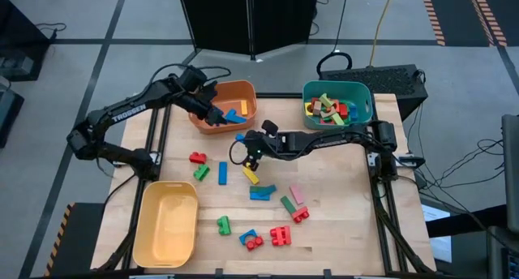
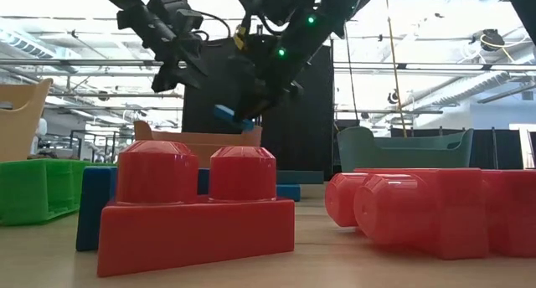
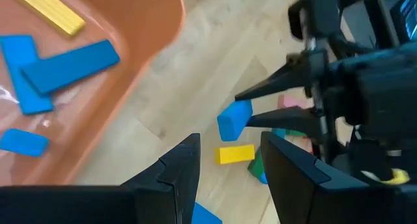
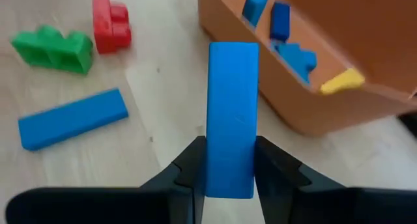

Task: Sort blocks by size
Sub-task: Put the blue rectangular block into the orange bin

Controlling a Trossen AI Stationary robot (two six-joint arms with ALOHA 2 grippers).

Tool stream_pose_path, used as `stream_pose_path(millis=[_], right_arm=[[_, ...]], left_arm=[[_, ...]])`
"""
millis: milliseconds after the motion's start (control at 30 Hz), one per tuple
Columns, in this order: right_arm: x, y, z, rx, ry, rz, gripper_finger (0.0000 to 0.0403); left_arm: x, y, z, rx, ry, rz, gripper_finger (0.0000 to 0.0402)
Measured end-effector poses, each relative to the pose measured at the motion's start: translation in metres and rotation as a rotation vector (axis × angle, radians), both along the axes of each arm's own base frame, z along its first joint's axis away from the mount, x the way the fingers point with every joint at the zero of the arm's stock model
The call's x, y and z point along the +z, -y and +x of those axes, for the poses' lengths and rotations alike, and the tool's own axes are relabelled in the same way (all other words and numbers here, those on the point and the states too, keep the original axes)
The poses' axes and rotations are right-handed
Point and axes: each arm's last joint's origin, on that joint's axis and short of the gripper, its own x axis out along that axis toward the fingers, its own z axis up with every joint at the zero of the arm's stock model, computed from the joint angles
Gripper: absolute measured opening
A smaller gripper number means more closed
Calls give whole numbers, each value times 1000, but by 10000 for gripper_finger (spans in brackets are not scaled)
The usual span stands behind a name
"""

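A: What is the biggest thing near the right gripper [image 1: 246, 146]?

B: The pale wooden table [image 1: 340, 222]. Most bare room lies toward its near right corner, away from the gripper. Just ahead of the fingers stands the rounded orange plastic bin [image 1: 241, 95], its near rim [image 4: 260, 87] close to the held piece, with bare wood between them.

A: And the other bins?

B: A teal plastic bin [image 1: 362, 96] sits behind the right arm, full of mixed pieces. A yellow plastic bin [image 1: 166, 224] is well apart, at the near left corner.

A: What is the right gripper doing?

B: It is clamped on a flat blue bar block [image 4: 232, 116], held off the table beside the orange bin. The other blocks [image 1: 251, 206] lie scattered on the wood below and nearward of it, and a few blue and yellow ones rest inside the orange bin.

A: The left gripper [image 1: 212, 115]?

B: It hangs at the orange bin's near rim, fingers [image 3: 177, 175] apart, gripping nothing.

A: Any writing?

B: White lettering "TROSSEN" [image 1: 130, 113] on the left arm.
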Motion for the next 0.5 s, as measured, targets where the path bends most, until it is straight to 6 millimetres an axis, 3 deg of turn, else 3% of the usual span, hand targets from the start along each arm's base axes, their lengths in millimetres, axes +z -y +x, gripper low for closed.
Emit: stream_pose_path(millis=[233, 500], right_arm=[[16, 8, 5, 17, 5, -76, 89], [20, 22, 6, -1, 9, -84, 89]], left_arm=[[-10, 9, 15, -61, -30, -25, 157], [-14, 12, 31, -91, 14, -61, 157]])
